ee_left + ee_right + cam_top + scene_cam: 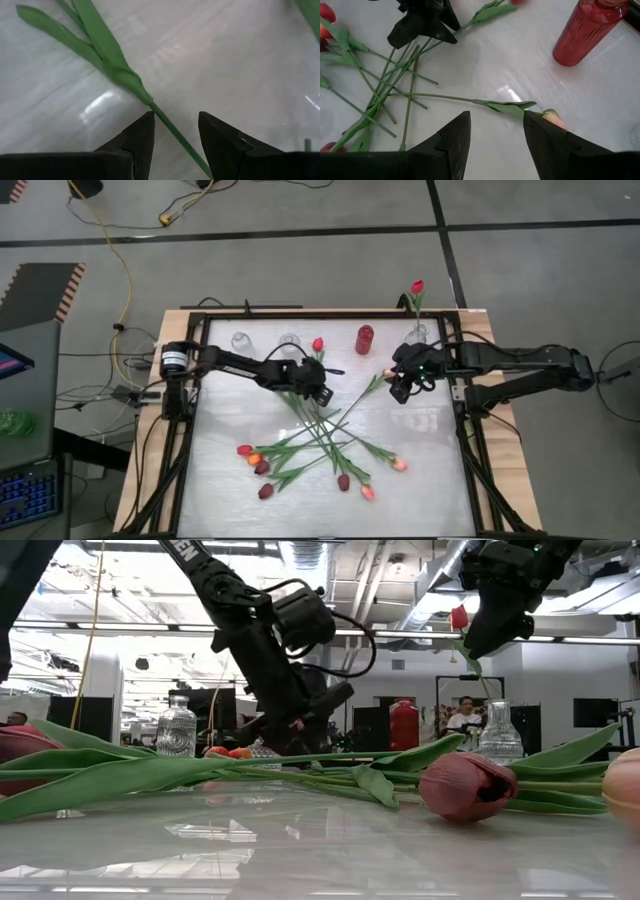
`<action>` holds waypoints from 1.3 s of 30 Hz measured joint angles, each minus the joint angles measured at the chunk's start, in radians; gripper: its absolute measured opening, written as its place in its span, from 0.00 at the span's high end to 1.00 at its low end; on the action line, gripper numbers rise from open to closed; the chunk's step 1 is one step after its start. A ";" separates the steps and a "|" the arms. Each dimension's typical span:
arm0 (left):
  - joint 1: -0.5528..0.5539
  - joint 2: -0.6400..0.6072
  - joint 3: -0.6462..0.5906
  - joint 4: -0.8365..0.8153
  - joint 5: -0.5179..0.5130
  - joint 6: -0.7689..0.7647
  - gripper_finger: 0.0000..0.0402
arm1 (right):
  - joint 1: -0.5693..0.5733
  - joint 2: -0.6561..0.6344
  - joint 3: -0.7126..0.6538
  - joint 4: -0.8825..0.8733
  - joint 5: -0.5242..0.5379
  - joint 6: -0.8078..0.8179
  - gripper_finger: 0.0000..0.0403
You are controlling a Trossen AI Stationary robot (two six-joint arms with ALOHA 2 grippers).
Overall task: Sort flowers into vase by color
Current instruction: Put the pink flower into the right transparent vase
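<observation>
Several tulips (pixel 320 435) lie crossed on the white table, their stems heaped at the middle and most of the heads (pixel 255 465) toward the near side. My left gripper (pixel 322 393) is low over the far end of the heap. It is open, with one thin green stem (pixel 172 132) running between its fingers just below a leaf (pixel 100 50). My right gripper (pixel 400 392) hangs open well above the table. Below it lies a pale pink tulip (pixel 552 117) on its long stem (pixel 435 95).
Along the far edge are two clear vases (pixel 240 340) (pixel 290 340), a red tulip (pixel 318 345) lying on the table, a red vase (pixel 365 338) and a clear vase (pixel 418 332) holding a red tulip (pixel 417 287). A black frame (pixel 185 430) borders the table.
</observation>
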 joint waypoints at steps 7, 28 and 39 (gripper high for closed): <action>0.000 0.013 0.002 0.003 -0.011 -0.017 0.70 | 0.000 0.000 0.000 0.000 0.000 0.001 0.48; 0.019 -0.040 -0.002 0.022 0.031 -0.018 0.99 | -0.016 -0.111 0.000 0.013 0.000 -0.050 0.48; 0.040 -0.198 0.000 0.021 0.076 0.080 0.99 | -0.096 -0.235 0.000 0.116 0.007 -0.050 0.48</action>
